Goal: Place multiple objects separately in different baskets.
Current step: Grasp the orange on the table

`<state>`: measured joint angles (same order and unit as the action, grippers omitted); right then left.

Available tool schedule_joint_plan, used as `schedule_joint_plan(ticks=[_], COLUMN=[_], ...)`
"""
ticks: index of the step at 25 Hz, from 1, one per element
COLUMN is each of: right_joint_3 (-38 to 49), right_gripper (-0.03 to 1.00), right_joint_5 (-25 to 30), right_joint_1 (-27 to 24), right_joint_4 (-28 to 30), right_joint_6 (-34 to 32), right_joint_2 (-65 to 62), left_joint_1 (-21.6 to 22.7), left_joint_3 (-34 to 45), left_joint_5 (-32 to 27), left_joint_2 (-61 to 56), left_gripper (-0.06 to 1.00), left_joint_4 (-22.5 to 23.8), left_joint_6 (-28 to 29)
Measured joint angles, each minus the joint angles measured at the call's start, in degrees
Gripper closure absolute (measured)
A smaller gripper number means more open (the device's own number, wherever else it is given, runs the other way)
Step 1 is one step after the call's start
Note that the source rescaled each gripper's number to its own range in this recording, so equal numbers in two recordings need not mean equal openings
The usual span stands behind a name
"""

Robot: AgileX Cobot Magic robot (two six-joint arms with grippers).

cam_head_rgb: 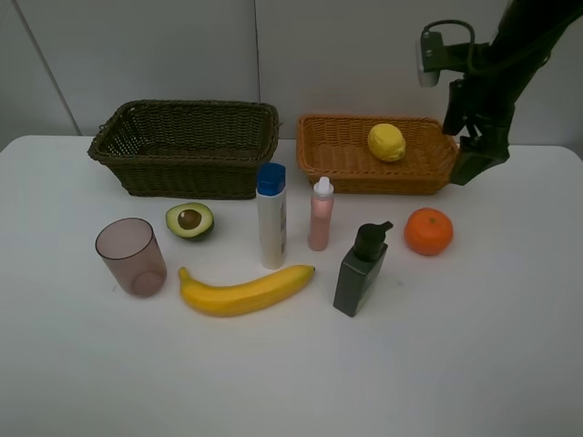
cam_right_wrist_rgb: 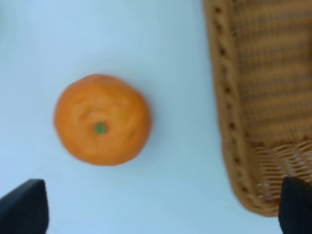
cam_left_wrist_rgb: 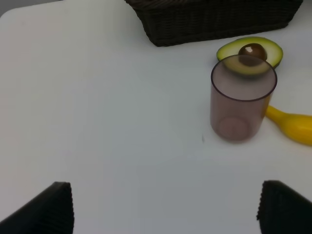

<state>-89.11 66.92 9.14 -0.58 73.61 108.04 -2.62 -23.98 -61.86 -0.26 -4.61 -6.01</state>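
Hovering at the upper right of the high view, the right gripper point(cam_head_rgb: 475, 160) hangs with its jaws spread wide and empty, above the gap between the orange point(cam_head_rgb: 428, 230) and the tan basket point(cam_head_rgb: 364, 185), where a lemon point(cam_head_rgb: 386, 142) already lies. The left gripper point(cam_left_wrist_rgb: 165, 209), outside the high view, is also spread apart and holds nothing, facing the cup point(cam_head_rgb: 132, 256) at the left of the table point(cam_head_rgb: 455, 364). The dark basket point(cam_head_rgb: 182, 177) at upper left is empty. Avocado point(cam_head_rgb: 189, 220), banana point(cam_head_rgb: 244, 291), white bottle point(cam_head_rgb: 271, 218), pink bottle point(cam_head_rgb: 320, 217) and pump bottle point(cam_head_rgb: 360, 273) sit across the middle.

The likeliest slip is at the orange. It sits off to one side of the open jaws, so one finger could meet it first and send it rolling. The other finger hangs close to the tan basket's rim and might snag on it. The upright bottles stand near each other, so reaching for one may topple its neighbour.
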Motion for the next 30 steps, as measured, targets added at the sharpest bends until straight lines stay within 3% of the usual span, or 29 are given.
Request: schedule_joint_plan(ticks=[5,24,30], right_joint_3=[0.97,17.86,18.92], right_gripper=[-0.03,-0.03,-0.03], right_joint_5=[0.31,-18.91,-20.56], right_joint_1=[0.00,0.00,0.00], right_joint_4=[-1.11,-4.79,-5.18], right_joint_6=[-1.03,-1.03,-1.97], right_joint_2=[-0.05,-0.05,1.47], left_joint_1=[0.00,0.00,0.00], left_joint_3=[0.00,0.00,0.00], left_joint_5=[0.00,0.00,0.00], left_joint_2=[0.00,0.00,0.00], left_gripper=[-0.05,-0.05,-0.05], left_joint_4=[0.00,0.00,0.00], left_joint_6=[0.00,0.00,0.00])
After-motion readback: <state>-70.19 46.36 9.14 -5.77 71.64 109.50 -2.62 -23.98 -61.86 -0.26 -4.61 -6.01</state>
